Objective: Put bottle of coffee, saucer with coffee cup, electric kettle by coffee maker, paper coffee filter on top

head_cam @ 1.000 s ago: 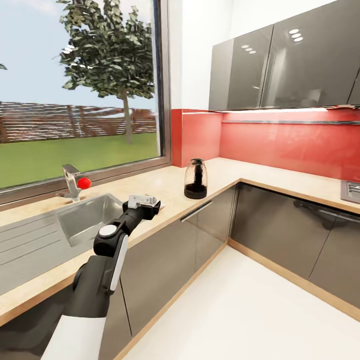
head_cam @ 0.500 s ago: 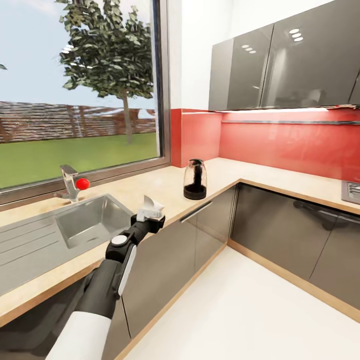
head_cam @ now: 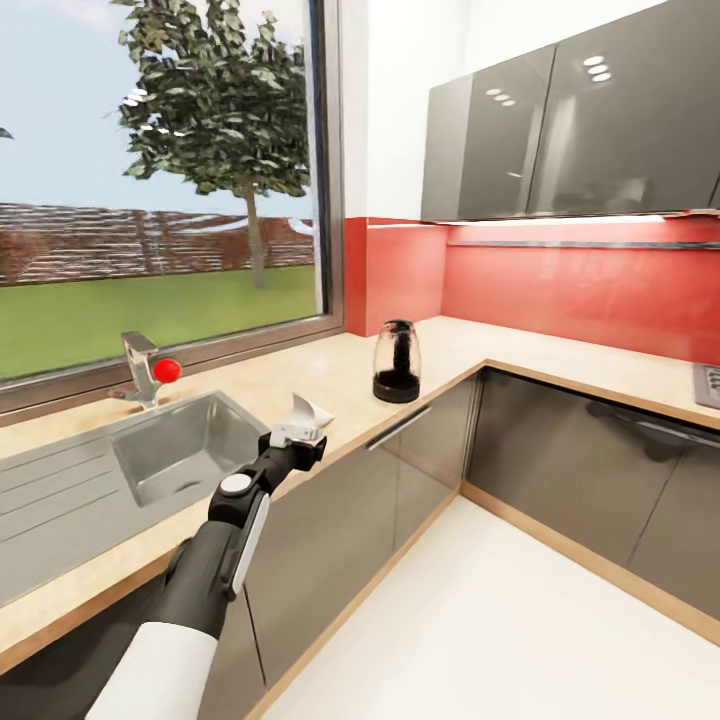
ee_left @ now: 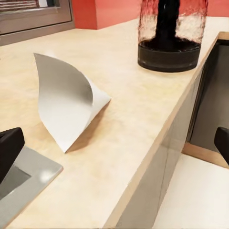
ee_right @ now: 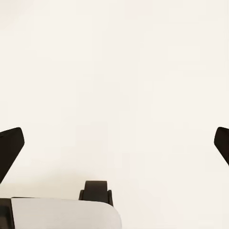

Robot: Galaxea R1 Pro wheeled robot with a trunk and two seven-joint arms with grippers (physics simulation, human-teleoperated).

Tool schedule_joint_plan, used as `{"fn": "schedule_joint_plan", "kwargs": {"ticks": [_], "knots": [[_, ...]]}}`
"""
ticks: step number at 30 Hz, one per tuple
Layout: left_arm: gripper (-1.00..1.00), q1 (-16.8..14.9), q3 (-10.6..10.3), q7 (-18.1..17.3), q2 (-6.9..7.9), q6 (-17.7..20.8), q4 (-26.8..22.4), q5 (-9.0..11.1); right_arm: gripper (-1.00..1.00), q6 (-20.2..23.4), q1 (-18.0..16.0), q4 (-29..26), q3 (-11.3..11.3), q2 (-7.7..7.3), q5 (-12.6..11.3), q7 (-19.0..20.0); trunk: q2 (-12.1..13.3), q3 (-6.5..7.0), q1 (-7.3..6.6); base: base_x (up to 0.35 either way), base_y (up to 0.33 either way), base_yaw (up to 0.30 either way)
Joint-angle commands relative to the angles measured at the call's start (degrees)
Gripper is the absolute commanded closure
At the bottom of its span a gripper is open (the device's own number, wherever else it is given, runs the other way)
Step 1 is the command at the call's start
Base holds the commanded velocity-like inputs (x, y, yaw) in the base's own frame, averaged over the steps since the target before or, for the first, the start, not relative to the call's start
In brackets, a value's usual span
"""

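The white paper coffee filter [head_cam: 306,409] [ee_left: 71,107] lies as a curled cone on the tan kitchen countertop [head_cam: 330,375], just right of the sink. My left gripper [head_cam: 297,438] [ee_left: 114,148] hovers over the counter's front edge just short of the filter, open, with nothing between its black fingertips [ee_left: 9,151]. The electric kettle [head_cam: 397,362] [ee_left: 171,33], clear glass on a black base, stands further along near the counter's corner. My right gripper [ee_right: 114,145] is open over bare white floor.
A steel sink [head_cam: 170,455] with a faucet [head_cam: 138,362] and red knob [head_cam: 167,370] sits left of the filter under a large window. Dark grey cabinet fronts [head_cam: 330,510] run below the counter, grey wall cabinets [head_cam: 570,120] above a red backsplash. White floor [head_cam: 480,610] lies to the right.
My left arm has drawn back and down toward the counter's front edge, and the filter now shows beyond the fingers. The head camera has turned slightly, shifting the scene.
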Motion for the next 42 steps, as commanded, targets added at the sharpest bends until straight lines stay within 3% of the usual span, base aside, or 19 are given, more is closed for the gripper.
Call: {"fn": "schedule_joint_plan", "kwargs": {"ticks": [1, 42], "knots": [[-1.0, 0.0, 0.1, -0.4, -0.01, 0.2, 0.1, -0.6, -1.0, -0.2, 0.0, 0.0, 0.2, -0.02, 0.0, 0.0, 0.0, -0.06, 0.01, 0.104, 0.092, 0.0], [-1.0, 0.0, 0.0, -0.3, -0.02, 0.1, 2.0, -0.5, -1.0, -0.2, 0.0, 0.0, 0.1, -0.01, 0.0, 0.0, 0.0, -0.06, 0.01, 0.084, -0.02, 0.0]]}}
